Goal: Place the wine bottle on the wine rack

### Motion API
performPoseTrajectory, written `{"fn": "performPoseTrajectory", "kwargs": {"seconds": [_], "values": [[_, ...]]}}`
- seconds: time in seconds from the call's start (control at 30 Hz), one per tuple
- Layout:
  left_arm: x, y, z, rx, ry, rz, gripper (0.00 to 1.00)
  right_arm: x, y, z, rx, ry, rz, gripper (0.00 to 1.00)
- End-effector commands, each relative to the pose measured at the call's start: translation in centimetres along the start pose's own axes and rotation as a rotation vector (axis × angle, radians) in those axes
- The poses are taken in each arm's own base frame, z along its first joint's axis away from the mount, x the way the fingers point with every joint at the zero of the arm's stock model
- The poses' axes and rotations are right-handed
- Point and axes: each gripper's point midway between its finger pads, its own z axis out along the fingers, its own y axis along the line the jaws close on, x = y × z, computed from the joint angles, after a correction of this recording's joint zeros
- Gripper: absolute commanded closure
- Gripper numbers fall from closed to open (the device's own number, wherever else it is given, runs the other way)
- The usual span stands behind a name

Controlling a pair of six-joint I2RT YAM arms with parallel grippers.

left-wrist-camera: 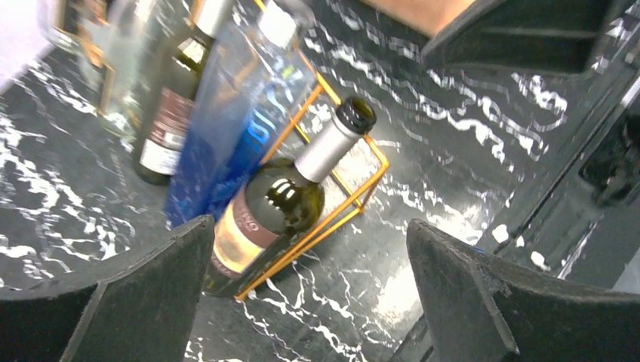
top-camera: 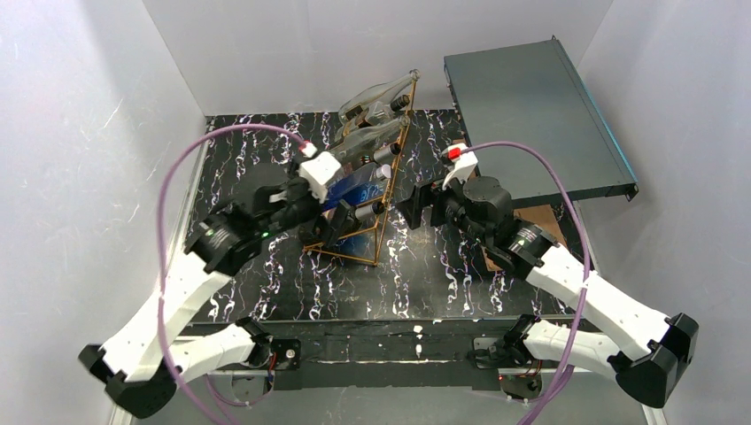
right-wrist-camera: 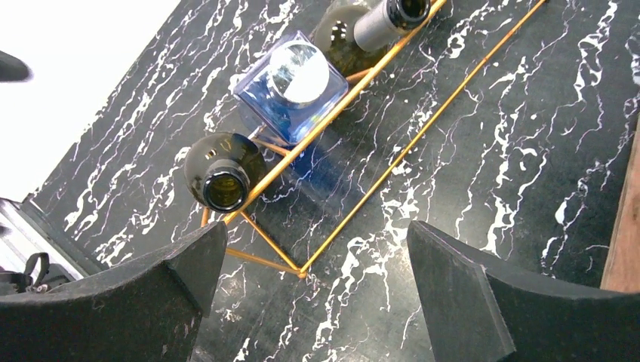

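Observation:
The copper-gold wire wine rack [top-camera: 396, 159] stands in the middle of the table and holds several bottles. A dark green wine bottle [left-wrist-camera: 275, 204] with a brown label and silver neck lies in the rack's near end, and also shows in the top view [top-camera: 361, 215] and the right wrist view [right-wrist-camera: 223, 177]. My left gripper [top-camera: 341, 226] is open and empty just left of that bottle's body, with its jaws wide apart [left-wrist-camera: 309, 294]. My right gripper [top-camera: 409, 208] is open and empty to the right of the rack, above the rack's near corner [right-wrist-camera: 313, 286].
A blue square bottle [left-wrist-camera: 226, 128] and another dark bottle [left-wrist-camera: 170, 121] lie further along the rack; clear glass bottles [top-camera: 376, 97] sit at its far end. A dark flat box [top-camera: 531, 115] leans at the back right over brown cardboard [top-camera: 542, 220]. White walls enclose the table.

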Motion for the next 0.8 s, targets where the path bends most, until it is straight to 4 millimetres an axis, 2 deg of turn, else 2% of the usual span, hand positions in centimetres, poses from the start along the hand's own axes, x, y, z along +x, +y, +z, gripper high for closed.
{"fn": "performPoseTrajectory", "kwargs": {"seconds": [0.0, 0.2, 0.37, 0.47, 0.6, 0.77], "values": [[-4.5, 1.3, -5.6, -0.120, -0.196, -0.041, 0.02, -4.7, 0.9, -2.2, -0.012, -0.095, -0.028, 0.02], [-8.2, 2.0, -11.3, -0.208, -0.465, -0.113, 0.02, -7.9, 1.1, -4.7, -0.007, -0.160, -0.061, 0.02], [-10.8, 2.6, -16.4, -0.264, -0.685, -0.178, 0.02, -11.6, 0.4, -8.4, 0.040, -0.264, -0.078, 0.02], [-11.3, 3.1, -18.5, -0.305, -0.744, -0.212, 0.02, -13.7, 0.1, -11.2, 0.052, -0.344, -0.080, 0.02], [-11.1, 3.6, -20.4, -0.343, -0.792, -0.244, 0.02, -16.0, -0.6, -15.1, 0.078, -0.450, -0.076, 0.02], [-10.8, 4.0, -22.9, -0.381, -0.867, -0.269, 0.02, -18.1, -2.1, -19.7, 0.143, -0.545, -0.063, 0.02]]}}
